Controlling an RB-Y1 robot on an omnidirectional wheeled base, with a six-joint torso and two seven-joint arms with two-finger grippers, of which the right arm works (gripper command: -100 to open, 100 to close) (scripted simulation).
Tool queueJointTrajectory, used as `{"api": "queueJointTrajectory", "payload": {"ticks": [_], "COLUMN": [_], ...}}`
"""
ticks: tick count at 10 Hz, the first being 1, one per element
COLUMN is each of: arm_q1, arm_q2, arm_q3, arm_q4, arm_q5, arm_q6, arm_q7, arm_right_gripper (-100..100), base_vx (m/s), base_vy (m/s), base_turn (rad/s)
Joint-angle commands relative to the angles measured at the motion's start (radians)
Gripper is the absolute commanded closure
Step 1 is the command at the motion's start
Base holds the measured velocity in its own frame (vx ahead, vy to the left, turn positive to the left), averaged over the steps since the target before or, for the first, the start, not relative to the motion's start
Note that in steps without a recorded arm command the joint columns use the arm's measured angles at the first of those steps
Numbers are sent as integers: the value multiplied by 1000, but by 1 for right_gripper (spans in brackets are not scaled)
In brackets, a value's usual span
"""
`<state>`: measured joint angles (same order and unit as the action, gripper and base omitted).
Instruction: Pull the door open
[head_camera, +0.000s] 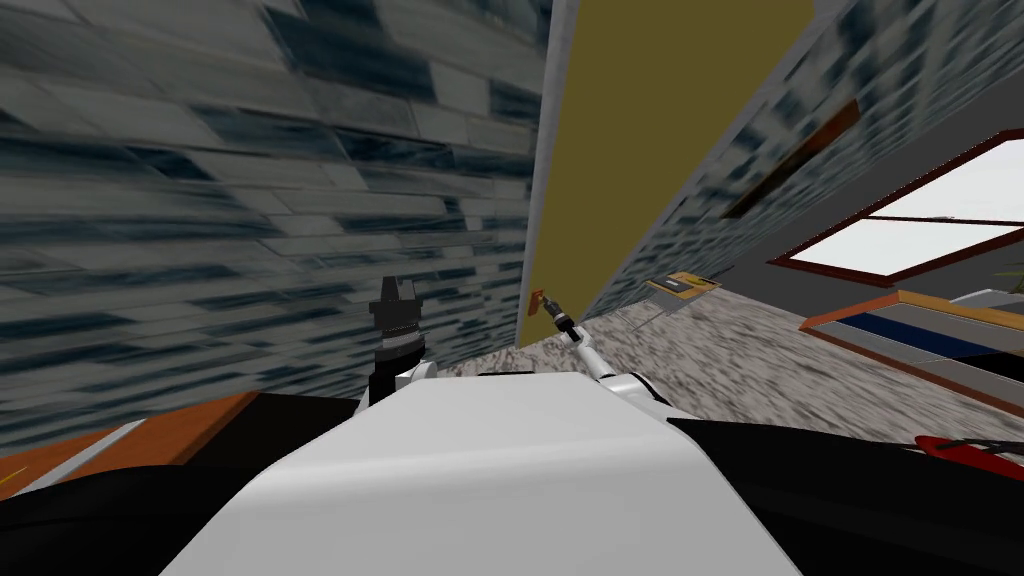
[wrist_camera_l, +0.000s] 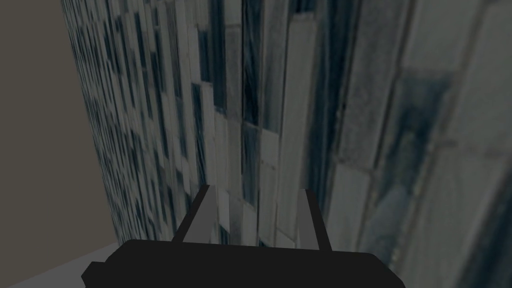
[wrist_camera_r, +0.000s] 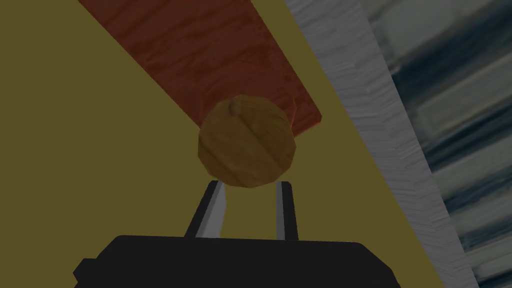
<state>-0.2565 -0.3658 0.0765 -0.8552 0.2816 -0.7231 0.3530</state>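
An olive-yellow door (head_camera: 650, 140) stands ahead between tiled walls, with a grey frame (head_camera: 545, 180) along its left edge. Low on it sits a reddish plate (wrist_camera_r: 210, 55) carrying a round brown knob (wrist_camera_r: 245, 142), seen as a small red spot in the head view: knob (head_camera: 536, 300). My right gripper (head_camera: 552, 309) reaches up to the knob. In the right wrist view the right gripper (wrist_camera_r: 249, 184) has its fingers drawn close, and their tips end at the knob's underside. My left gripper (head_camera: 396, 292) is raised beside the tiled wall; the left gripper (wrist_camera_l: 257, 191) stands open with nothing in it.
Dark blue-grey tiled walls (head_camera: 250, 200) close in on the left and right of the door. A small orange table (head_camera: 682, 286) stands by the right wall, near a window (head_camera: 930, 225) and a framed blue surface (head_camera: 915, 335). An orange-brown surface (head_camera: 150, 440) lies at my lower left.
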Motion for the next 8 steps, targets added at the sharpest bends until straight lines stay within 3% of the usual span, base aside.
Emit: {"api": "queueJointTrajectory", "payload": {"ticks": [1, 2, 7, 8], "arm_q1": [-3, 3, 34, 34], "arm_q2": [2, -11, -54, -54], "arm_q3": [-5, -4, 0, 0], "arm_q4": [1, 2, -9, -9], "arm_q5": [-40, -6, 67, 67], "arm_q6": [4, -4, -22, -22], "arm_q7": [-43, 6, 141, 150], "arm_right_gripper": [100, -100, -100, -100], "base_vx": [-81, -59, -37, -36], "base_vy": [-89, -24, 65, 37], "base_turn": [160, -35, -97, -38]}}
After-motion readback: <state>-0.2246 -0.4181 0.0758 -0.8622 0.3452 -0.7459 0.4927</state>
